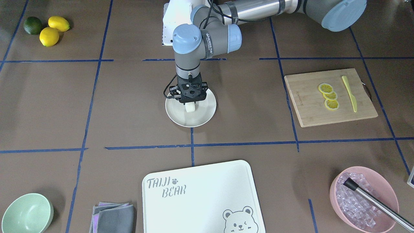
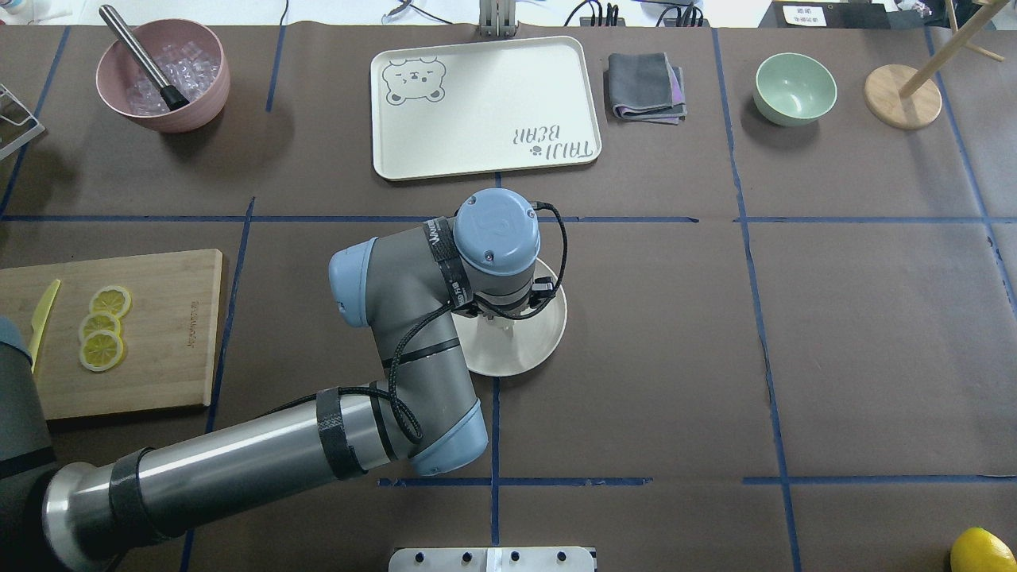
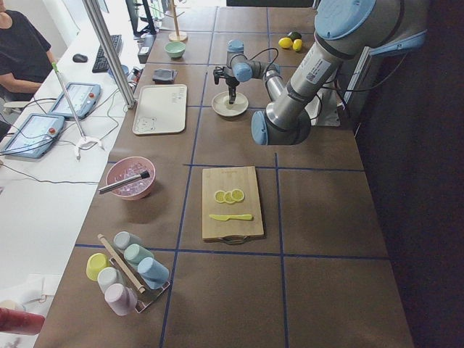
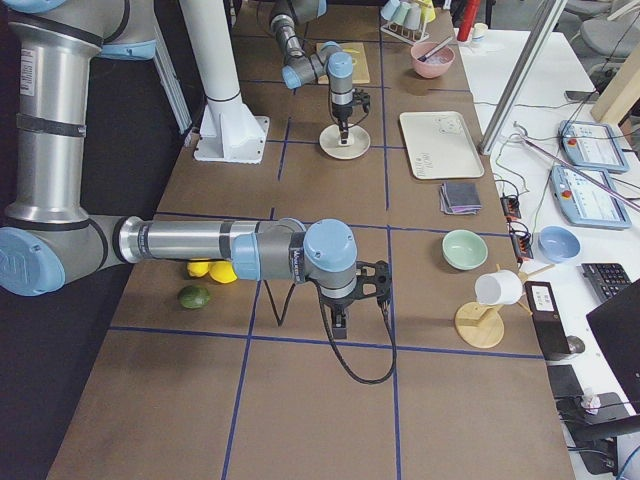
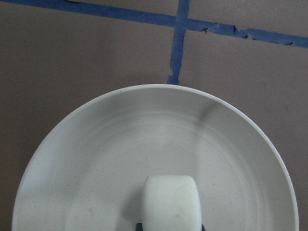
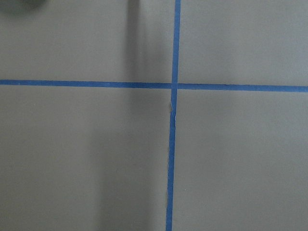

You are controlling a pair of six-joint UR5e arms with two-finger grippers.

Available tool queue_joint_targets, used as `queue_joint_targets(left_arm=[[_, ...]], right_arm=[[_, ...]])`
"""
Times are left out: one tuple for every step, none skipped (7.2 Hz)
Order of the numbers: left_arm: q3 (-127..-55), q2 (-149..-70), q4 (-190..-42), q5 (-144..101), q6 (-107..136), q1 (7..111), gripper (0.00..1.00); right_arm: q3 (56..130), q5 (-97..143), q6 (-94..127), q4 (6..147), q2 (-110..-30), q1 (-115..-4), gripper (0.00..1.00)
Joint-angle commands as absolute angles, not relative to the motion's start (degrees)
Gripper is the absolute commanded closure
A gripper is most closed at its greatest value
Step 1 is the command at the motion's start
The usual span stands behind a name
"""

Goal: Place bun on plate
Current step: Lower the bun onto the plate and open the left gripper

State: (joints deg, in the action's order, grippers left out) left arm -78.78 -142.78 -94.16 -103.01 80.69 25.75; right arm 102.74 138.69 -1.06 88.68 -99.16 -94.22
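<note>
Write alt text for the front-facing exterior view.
The left arm's tool points straight down over a cream plate at table centre, with a white bun directly beneath it. Around it lie a wooden board with lemon slices, a pink bowl of ice, a bear-printed tray and a green bowl.

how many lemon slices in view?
3 lemon slices, all on the wooden cutting board, overlapping in a short row beside the yellow knife. None appear hidden elsewhere.

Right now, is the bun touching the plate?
Cannot tell. The left wrist view shows the bun over the plate with a shadow beside it, but no plain contact or gap.
</note>
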Motion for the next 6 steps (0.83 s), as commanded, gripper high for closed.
queue_joint_targets(left_arm=[[-78.75, -142.65, -94.04, -103.01, 80.68, 25.75, 0.07], [-78.92, -142.73, -93.69, -103.01, 80.68, 25.75, 0.0], [-79.1, -142.73, -93.34, -103.18, 80.6, 26.45, 0.0], [-79.54, -142.91, -91.95, -103.97, 79.29, 28.02, 0.0], [-82.76, -142.82, -86.54, -106.76, 75.8, 30.47, 0.0], [-87.84, -142.21, -80.05, -110.35, 72.28, 33.2, 0.0]], right_arm=[[102.74, 138.69, -1.05, 88.51, -99.14, -94.22, 0.0], [102.66, 138.69, -1.05, 88.51, -99.14, -94.22, 0.0], [102.66, 138.6, -1.05, 88.51, -98.88, -94.22, 0.0], [102.74, 138.52, -1.05, 88.59, -98.7, -94.22, 0.0], [102.83, 138.34, -1.14, 88.59, -98.53, -94.22, 0.0], [102.57, 137.82, -1.23, 88.68, -98.53, -94.13, 0.0]])
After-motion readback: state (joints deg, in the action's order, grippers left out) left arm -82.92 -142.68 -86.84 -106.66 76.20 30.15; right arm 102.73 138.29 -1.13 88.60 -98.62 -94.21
